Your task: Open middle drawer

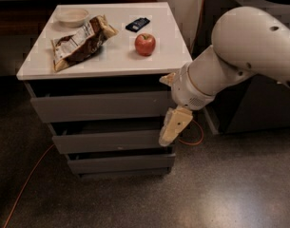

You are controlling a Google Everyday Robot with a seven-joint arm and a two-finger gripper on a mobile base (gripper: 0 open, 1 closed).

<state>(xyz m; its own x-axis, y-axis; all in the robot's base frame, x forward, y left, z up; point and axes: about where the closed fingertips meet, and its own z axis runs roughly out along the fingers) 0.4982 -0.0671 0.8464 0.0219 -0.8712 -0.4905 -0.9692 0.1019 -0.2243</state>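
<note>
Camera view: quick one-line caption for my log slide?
Gripper at the right end of the middle drawer front, drawer not yet opened; apple, snack bag and bowl on top.
</note>
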